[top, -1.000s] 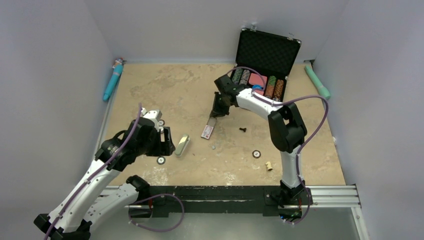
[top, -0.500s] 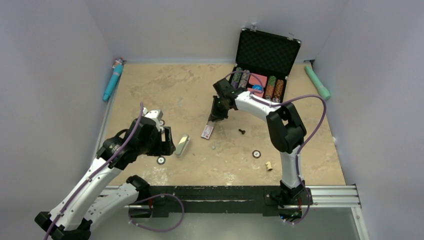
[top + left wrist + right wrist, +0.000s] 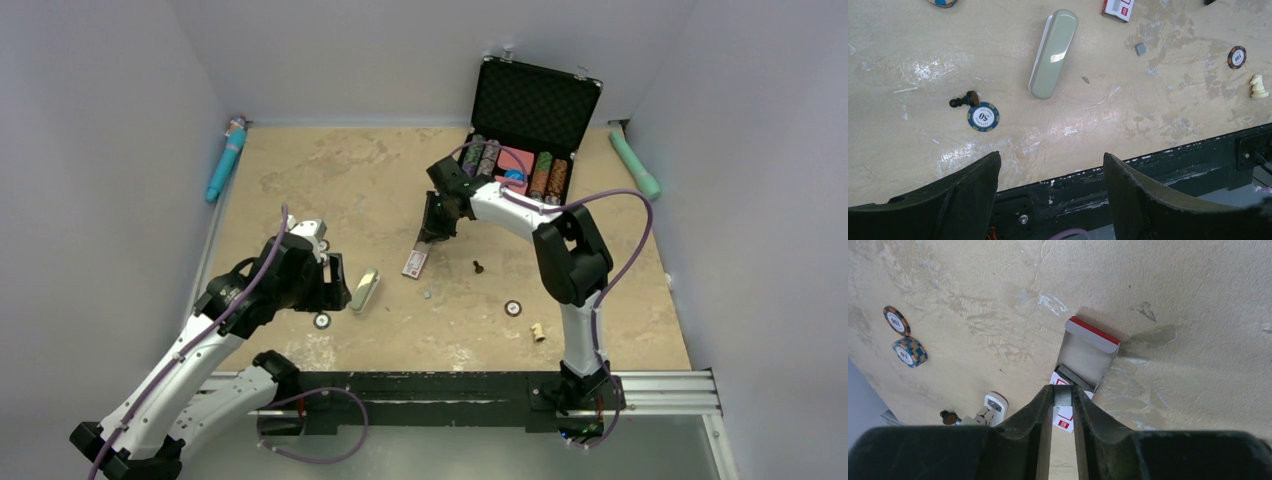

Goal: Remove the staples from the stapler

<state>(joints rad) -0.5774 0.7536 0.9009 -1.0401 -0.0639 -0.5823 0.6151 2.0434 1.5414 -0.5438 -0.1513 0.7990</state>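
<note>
Right gripper (image 3: 1063, 390) clenched on tiny grey-silver metal staples (image 3: 1063, 396) at open red-and-white box (image 3: 1087, 355). Probably light, brittle, slippery; pinch flat sides gently.

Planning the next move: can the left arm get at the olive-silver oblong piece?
Probably yes. The left tool is open just short of the oblong piece, which lies flat and uncovered; the poker chip and black pawn sit aside.
</note>
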